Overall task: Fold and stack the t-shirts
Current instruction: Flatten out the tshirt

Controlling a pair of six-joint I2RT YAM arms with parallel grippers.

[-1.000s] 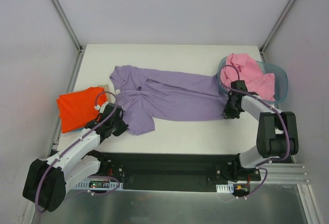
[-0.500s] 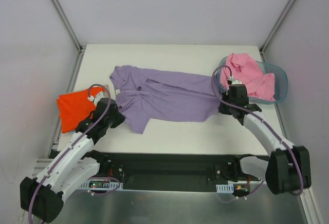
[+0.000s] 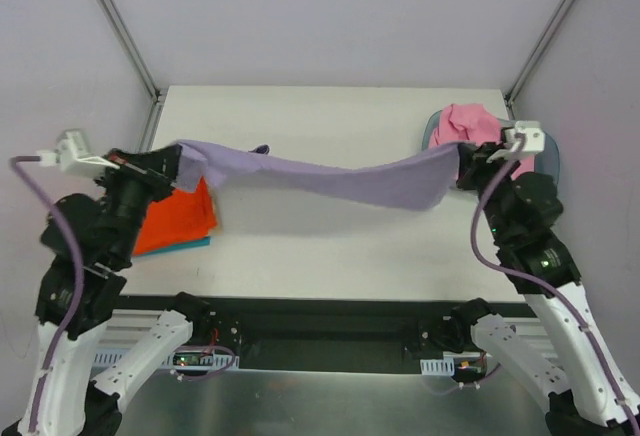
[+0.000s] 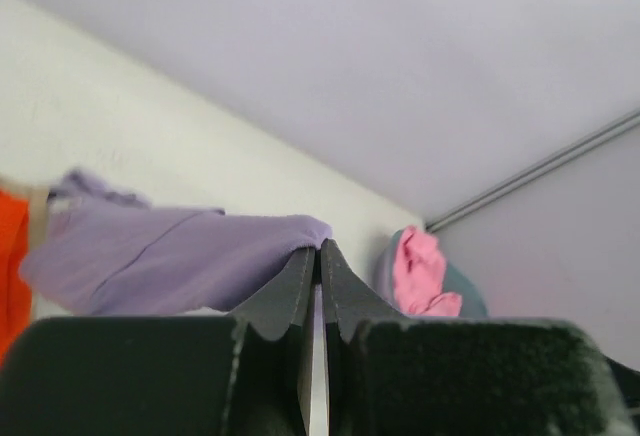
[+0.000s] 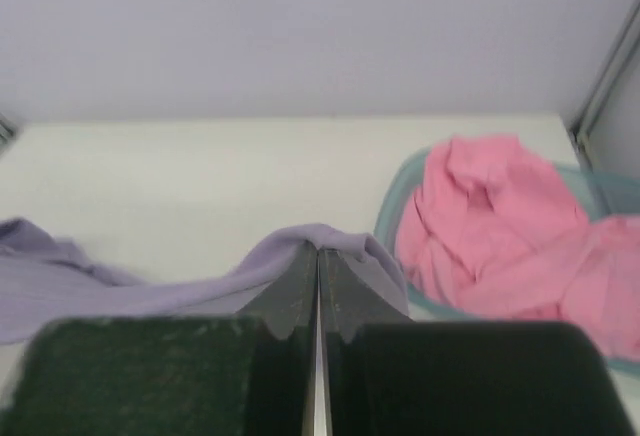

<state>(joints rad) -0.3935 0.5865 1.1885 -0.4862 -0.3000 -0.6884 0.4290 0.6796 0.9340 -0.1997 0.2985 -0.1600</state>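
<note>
Top external shows me four shirts: one lavender t-shirt (image 3: 330,178) strung above the table (image 3: 330,116) between left gripper (image 3: 178,164) and right gripper (image 3: 462,166), one pink t-shirt (image 3: 468,124) in the basket (image 3: 535,141), and one orange-red t-shirt (image 3: 185,221), partly hidden by my left arm, over a teal sliver (image 3: 195,244). Left wrist: jaws pinched tight on lavender cloth. Right wrist: jaws likewise clamped on the other end, with the basket cut off at the frame edge.
</note>
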